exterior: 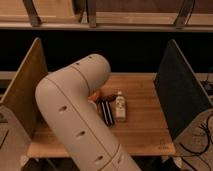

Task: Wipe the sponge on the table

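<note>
Robot arm (75, 115): cream-coloured, thick, bent at a rounded elbow with small dark slots along its shell. It rises from the front edge and leans over the left and middle of the table (145, 130), and it is the main thing in the way, since most of the left half of the surface lies behind it. Wooden side board (25, 85): upright along the table's left edge, slanted top. Dark panel (180, 95): upright along the right edge, same slanted cut. Small bottle (120, 106): clear body, pale label, white cap, near the middle of the table, just right of the arm. Black flat case (106, 114): just beside the bottle on its left, long side running front to back, its left end just clear of the arm. Orange-red item (104, 96): behind the case toward the back edge, partly covered by the elbow; what it is I cannot tell. Cables (200, 142): dark loops off the front right corner, below the panel. Rail (125, 24): pale, running along the wall behind the back edge. Table: light-brown planks, bare over its right half and along the front right. Sponge: not to be made out from here; if it is on the table, it lies somewhere behind the arm. Gripper: out of sight beyond the elbow, so whether it is apart or together I cannot tell.
</note>
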`<state>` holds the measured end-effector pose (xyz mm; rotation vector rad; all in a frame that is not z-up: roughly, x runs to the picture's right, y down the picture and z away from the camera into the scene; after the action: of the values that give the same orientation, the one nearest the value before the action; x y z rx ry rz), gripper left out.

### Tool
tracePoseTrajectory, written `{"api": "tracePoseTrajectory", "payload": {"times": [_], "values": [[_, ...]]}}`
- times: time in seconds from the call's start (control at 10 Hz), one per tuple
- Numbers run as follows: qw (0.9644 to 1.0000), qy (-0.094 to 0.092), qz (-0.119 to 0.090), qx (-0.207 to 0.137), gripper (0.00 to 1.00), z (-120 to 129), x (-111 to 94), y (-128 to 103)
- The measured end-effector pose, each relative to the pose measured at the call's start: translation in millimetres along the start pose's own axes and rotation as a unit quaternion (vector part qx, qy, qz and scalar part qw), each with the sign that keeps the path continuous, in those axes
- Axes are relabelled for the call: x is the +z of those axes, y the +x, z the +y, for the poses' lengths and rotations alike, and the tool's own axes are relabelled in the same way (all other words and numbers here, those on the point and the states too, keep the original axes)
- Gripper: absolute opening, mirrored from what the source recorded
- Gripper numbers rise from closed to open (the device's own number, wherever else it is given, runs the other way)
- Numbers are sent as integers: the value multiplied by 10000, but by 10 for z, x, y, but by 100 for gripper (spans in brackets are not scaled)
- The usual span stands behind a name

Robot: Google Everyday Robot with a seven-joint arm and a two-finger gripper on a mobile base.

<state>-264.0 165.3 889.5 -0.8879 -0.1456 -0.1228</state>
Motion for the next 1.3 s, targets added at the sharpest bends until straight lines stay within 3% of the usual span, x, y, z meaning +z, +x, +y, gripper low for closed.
{"api": "tracePoseTrajectory", "payload": {"times": [0.4,0.7,1.0,1.3], "values": [[9996,64,215,-169,2,-197,-12,-28],[9991,6,167,-388,2,-171,83,-249],[9969,-187,162,-741,2,206,146,-512],[9953,-566,435,-653,2,621,217,-349]]}}
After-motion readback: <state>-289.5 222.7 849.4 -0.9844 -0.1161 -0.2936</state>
